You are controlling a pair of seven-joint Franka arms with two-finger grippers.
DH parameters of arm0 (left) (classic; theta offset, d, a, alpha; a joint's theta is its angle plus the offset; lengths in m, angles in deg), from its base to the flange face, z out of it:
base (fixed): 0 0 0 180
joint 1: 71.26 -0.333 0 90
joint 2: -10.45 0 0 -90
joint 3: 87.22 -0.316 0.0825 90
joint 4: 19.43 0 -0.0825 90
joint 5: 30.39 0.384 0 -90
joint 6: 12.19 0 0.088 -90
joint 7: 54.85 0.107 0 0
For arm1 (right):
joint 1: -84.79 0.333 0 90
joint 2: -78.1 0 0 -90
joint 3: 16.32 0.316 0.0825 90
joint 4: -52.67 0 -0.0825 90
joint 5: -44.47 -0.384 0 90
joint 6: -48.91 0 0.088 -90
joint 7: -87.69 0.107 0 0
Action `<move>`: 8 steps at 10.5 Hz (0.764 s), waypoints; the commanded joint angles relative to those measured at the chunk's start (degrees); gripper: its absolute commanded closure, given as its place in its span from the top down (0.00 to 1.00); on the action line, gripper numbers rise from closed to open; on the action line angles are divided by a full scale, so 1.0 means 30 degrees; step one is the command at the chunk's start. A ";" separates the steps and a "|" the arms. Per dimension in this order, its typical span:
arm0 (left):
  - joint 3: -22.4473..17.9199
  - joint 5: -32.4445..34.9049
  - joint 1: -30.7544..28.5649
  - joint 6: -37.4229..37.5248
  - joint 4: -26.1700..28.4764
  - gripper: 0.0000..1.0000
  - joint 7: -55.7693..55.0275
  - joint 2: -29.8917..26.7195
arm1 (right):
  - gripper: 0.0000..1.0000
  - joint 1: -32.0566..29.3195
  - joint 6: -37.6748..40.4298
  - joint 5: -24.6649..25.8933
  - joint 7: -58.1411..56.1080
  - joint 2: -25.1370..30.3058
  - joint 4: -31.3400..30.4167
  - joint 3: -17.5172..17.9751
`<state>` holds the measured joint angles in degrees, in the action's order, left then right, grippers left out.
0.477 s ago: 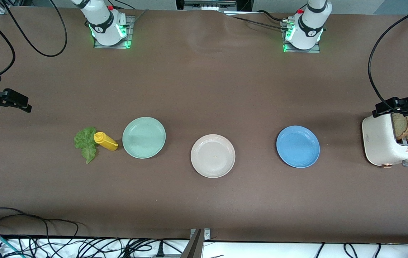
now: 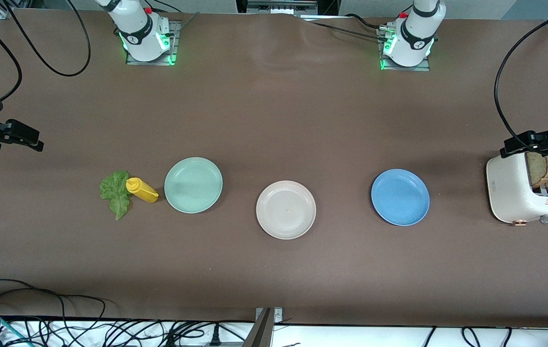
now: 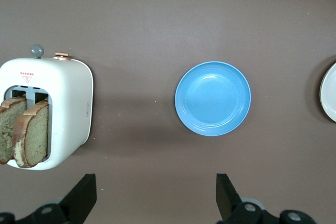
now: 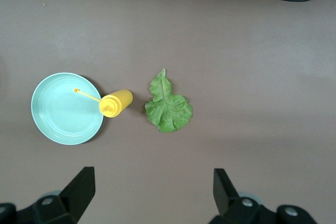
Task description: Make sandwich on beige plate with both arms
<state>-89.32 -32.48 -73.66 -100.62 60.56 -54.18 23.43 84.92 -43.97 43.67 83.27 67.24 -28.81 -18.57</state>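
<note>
The beige plate (image 2: 286, 209) lies bare mid-table; its rim (image 3: 329, 92) shows at the edge of the left wrist view. Two brown bread slices (image 2: 543, 169) (image 3: 26, 137) stand upright in the slots of a white toaster (image 2: 519, 193) (image 3: 68, 103) at the left arm's end. A green lettuce leaf (image 2: 116, 193) (image 4: 168, 106) lies flat toward the right arm's end. My left gripper (image 2: 522, 143) (image 3: 156, 198) hangs open over the table beside the toaster, holding nothing. My right gripper (image 2: 22, 136) (image 4: 154, 192) hangs open and empty over the table's edge at the right arm's end.
A yellow squeeze bottle (image 2: 142, 190) (image 4: 116, 103) lies on its side between the lettuce and a mint-green plate (image 2: 193, 184) (image 4: 65, 108). A blue plate (image 2: 400, 196) (image 3: 212, 98) sits between the beige plate and the toaster. Cables trail along the table's nearest edge.
</note>
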 commanded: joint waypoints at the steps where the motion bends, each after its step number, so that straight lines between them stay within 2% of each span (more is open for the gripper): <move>1: 0.0054 0.0405 0.0036 0.0266 0.0115 1.00 0.0218 -0.0197 | 1.00 -0.0017 0.0372 0.0090 0.0329 0.0019 0.0295 0.0048; 8: 0.0054 0.0405 0.0095 0.0794 0.0115 1.00 0.0130 -0.0226 | 1.00 -0.0017 0.0372 0.0090 0.0329 -0.0011 0.0295 0.0018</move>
<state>-89.31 -32.48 -73.57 -98.76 60.56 -54.19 23.44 84.91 -43.96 43.67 83.38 67.24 -28.81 -18.59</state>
